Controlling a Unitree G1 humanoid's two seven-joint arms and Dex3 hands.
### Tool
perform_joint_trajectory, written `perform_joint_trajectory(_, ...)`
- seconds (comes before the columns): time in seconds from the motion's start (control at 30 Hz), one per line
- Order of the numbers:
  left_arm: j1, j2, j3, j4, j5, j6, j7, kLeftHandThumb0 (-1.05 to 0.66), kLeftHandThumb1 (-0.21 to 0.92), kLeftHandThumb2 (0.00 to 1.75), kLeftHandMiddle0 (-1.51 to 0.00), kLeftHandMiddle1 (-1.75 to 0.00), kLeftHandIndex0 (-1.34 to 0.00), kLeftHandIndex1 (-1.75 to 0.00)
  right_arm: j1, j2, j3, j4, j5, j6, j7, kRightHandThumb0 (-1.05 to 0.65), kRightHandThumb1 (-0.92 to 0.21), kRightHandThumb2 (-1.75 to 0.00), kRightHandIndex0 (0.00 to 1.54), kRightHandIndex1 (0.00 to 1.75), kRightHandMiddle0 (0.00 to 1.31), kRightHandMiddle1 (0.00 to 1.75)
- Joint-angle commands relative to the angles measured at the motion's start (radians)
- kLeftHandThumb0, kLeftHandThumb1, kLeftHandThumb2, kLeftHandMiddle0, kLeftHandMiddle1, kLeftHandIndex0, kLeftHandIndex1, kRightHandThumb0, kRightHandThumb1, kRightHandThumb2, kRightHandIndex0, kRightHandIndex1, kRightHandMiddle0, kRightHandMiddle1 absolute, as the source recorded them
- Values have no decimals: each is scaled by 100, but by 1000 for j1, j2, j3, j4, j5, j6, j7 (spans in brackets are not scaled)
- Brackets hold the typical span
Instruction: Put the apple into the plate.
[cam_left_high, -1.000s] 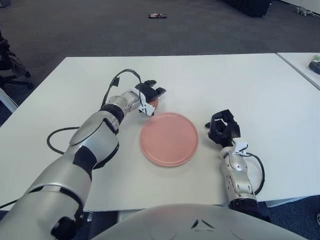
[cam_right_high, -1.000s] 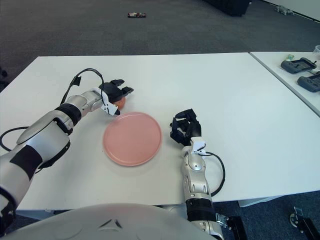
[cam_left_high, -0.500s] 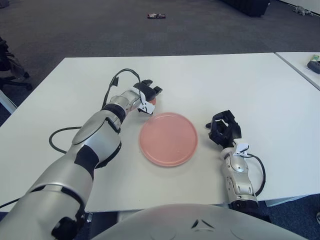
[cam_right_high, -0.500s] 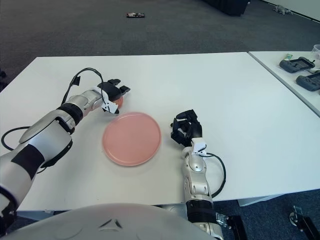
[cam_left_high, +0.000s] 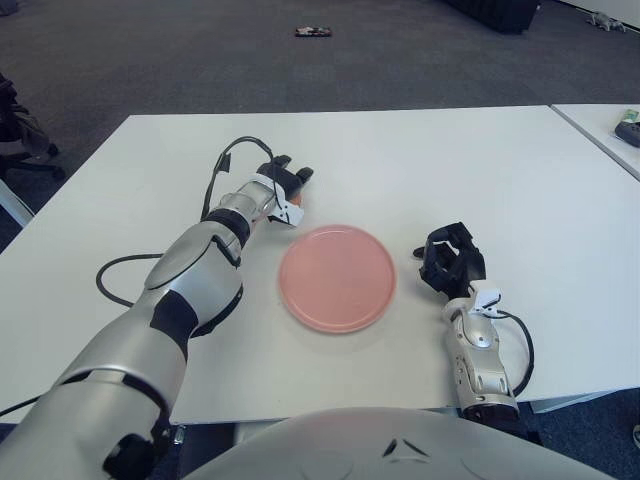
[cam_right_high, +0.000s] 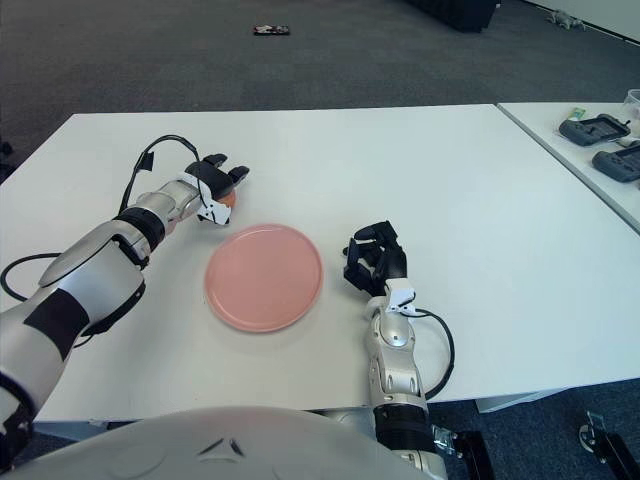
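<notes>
White table (cam_left_high: 480, 170) fills most of what I see, with dark carpet beyond it and a second table's corner off to my right.

My left hand (cam_left_high: 283, 188) is out over the table's middle, up-left of the pink plate (cam_left_high: 337, 277). Its dark fingers (cam_right_high: 222, 174) are open over the apple (cam_right_high: 226, 199), of which only a small orange-red patch shows beneath them. I judge that I do not yet have the apple in a grasp, though I cannot tell whether it is lifted or sitting on the table.

The plate lies empty, close to my chest, down and to the right of the apple. Hand and plate rim are near but apart. That is the relation my move after the grasp turns on: the apple must travel right and back toward me to come over the plate's centre, then go down. The apple is roundish, so I see no long axis to mind.

My right hand (cam_left_high: 450, 260) shows just right of the plate, fingers curled on nothing. It is close to the plate, but the left hand is already at the apple, so the left should finish the job.
</notes>
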Motion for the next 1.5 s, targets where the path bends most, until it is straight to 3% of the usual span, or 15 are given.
perform_joint_trajectory(0.0,24,8,0,17,0,18,-14,-103,78,64,0,0,0,0,11,4,-5,-11,4,20,-8,-41,-56,-102,64,131,42,175)
perform_joint_trajectory(0.27,39,12,31,20,-34,24,-33,-100,76,62,0,0,0,0,13,6,-7,-18,6,27,-11,-41,-53,-106,66,131,44,175)
perform_joint_trajectory(0.53,76,14,139,21,-144,32,-60,-97,72,67,0,0,0,0,14,3,-12,-19,13,18,-7,-41,-53,-106,65,130,44,175)
perform_joint_trajectory(0.8,93,12,242,20,-247,53,-118,-88,56,84,0,0,0,-2,13,-1,-13,-20,6,15,-6,-41,-53,-107,66,130,44,175)
perform_joint_trajectory(0.87,99,10,281,18,-284,62,-129,-83,51,90,0,-12,0,-7,12,-3,-14,-19,6,13,-6,-41,-53,-107,66,131,44,175)
perform_joint_trajectory(1.0,112,8,344,16,-346,76,-146,-74,39,99,0,-64,0,-47,10,-4,-15,-18,5,12,-5,-42,-52,-107,66,131,45,175)
perform_joint_trajectory(1.1,127,8,402,14,-402,84,-161,-71,35,103,0,-91,0,-72,8,-6,-17,-17,7,11,-3,-42,-52,-107,66,131,45,175)
perform_joint_trajectory(1.17,138,8,445,13,-442,90,-169,-68,31,109,0,-121,0,-106,7,-7,-18,-17,8,11,-2,-42,-52,-107,66,131,45,175)
perform_joint_trajectory(1.2,142,6,468,12,-463,96,-172,-68,30,111,0,-126,0,-113,7,-8,-18,-18,7,12,-2,-42,-52,-107,66,131,45,175)
perform_joint_trajectory(1.27,147,4,506,8,-498,103,-177,-65,29,117,-10,-148,-1,-149,7,-8,-18,-19,5,13,-4,-42,-52,-108,66,131,45,175)
perform_joint_trajectory(1.3,148,2,520,6,-510,103,-175,-64,29,118,-12,-151,-2,-154,7,-9,-18,-19,5,14,-3,-42,-52,-108,66,131,45,175)
perform_joint_trajectory(1.37,150,1,540,3,-529,100,-177,-61,30,120,-20,-162,-11,-166,7,-10,-19,-19,3,14,-3,-42,-52,-108,66,131,45,175)
perform_joint_trajectory(1.47,152,-1,566,-1,-554,96,-188,-51,36,122,-48,-171,-40,-172,6,-12,-20,-18,0,14,-3,-42,-51,-108,66,131,45,175)
